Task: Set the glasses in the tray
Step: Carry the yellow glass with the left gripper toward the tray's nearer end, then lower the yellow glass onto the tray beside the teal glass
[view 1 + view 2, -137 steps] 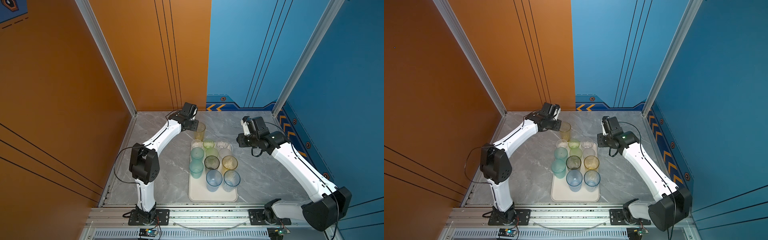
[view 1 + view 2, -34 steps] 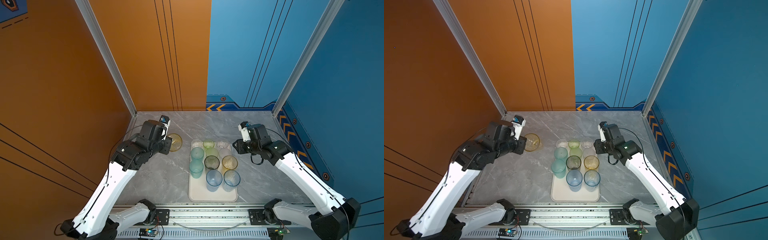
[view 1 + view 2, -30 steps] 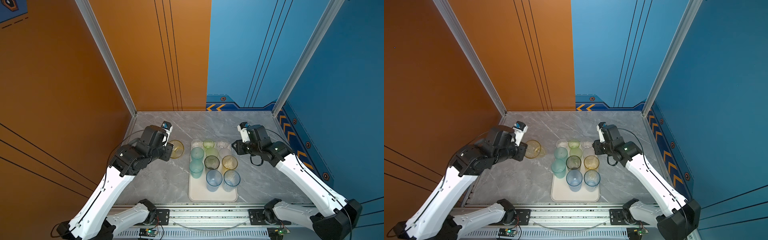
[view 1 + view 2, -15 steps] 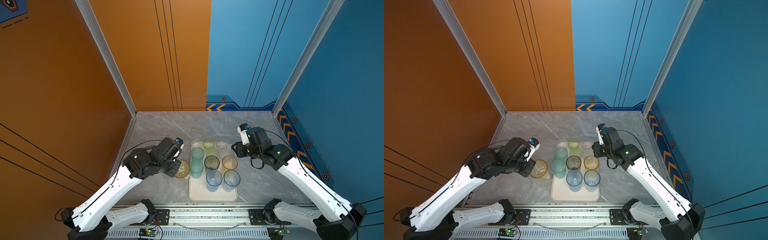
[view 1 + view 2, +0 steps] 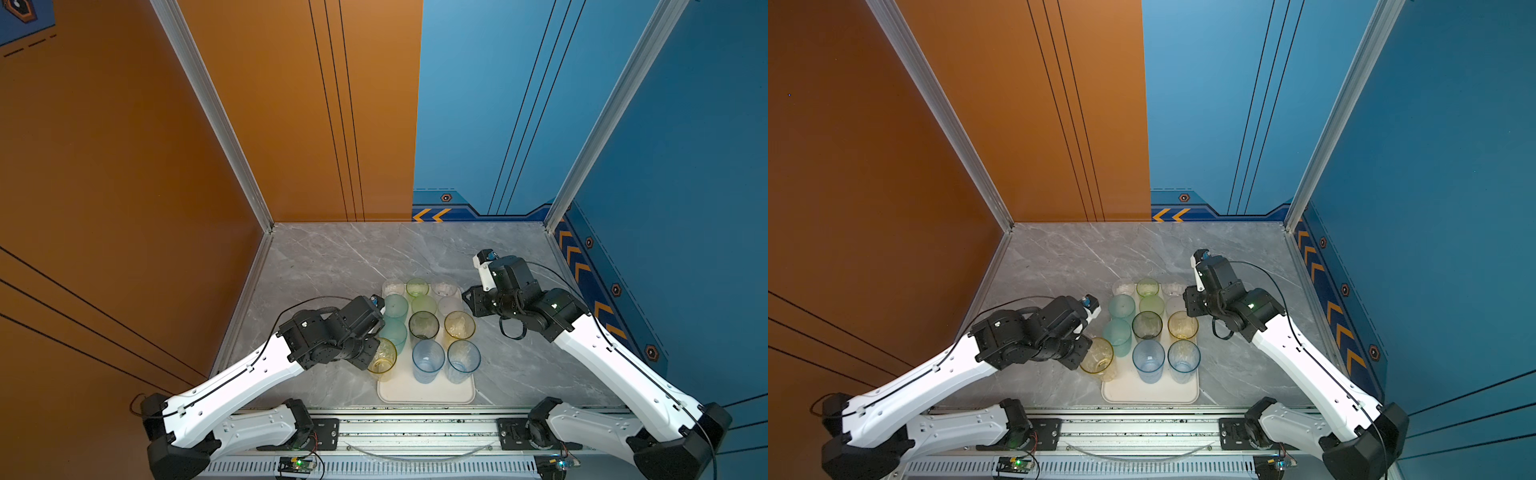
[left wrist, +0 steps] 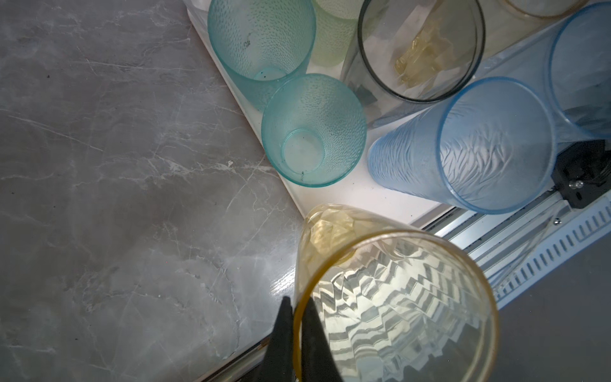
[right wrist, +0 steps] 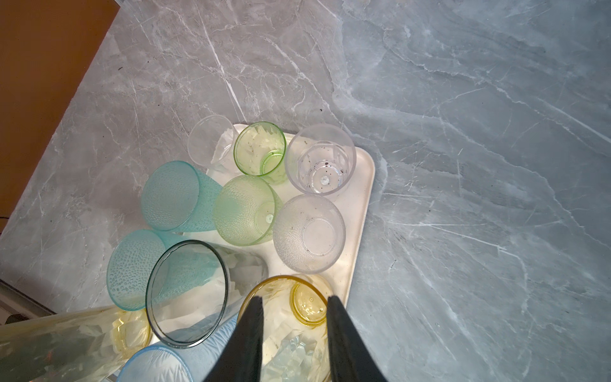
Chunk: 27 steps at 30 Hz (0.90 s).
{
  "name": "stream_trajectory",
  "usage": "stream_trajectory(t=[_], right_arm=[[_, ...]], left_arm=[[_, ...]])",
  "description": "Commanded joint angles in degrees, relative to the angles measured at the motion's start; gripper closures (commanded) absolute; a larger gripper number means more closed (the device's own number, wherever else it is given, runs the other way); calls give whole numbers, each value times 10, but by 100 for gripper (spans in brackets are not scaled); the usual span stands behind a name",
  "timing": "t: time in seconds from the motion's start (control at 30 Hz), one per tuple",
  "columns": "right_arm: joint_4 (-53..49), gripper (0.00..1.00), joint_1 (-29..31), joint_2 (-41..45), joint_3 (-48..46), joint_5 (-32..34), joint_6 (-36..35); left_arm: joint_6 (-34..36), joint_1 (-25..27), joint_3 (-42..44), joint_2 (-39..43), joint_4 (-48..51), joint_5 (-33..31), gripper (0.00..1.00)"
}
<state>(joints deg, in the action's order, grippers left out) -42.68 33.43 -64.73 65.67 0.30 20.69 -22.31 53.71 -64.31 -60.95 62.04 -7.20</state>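
The left fingers (image 6: 280, 334) pinch the rim of a tall yellow tumbler (image 5: 382, 358) at the near left corner of the tray (image 5: 426, 395), beside a teal tumbler (image 5: 395, 334). I cannot tell whether its base touches down. The right fingers (image 7: 248, 337) are spread and hold nothing, above a tall yellow tumbler (image 7: 309, 307) on the tray.

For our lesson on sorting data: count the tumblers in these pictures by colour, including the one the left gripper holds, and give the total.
Clear glasses: 3
Green glasses: 2
Teal glasses: 2
Pale blue glasses: 2
Yellow glasses: 2
Smoky grey glass: 1
Total: 12
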Motion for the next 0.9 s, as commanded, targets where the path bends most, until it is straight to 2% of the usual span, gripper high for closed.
stream_trajectory(t=[0.0, 0.87], right_arm=[[-15, 68, 2, -4, 4, 19, 9], [-29, 68, 4, 13, 4, 29, 7]], left_arm=[[-20, 7, 16, 4, -38, 11, 96], [-25, 12, 48, -25, -72, 13, 96]])
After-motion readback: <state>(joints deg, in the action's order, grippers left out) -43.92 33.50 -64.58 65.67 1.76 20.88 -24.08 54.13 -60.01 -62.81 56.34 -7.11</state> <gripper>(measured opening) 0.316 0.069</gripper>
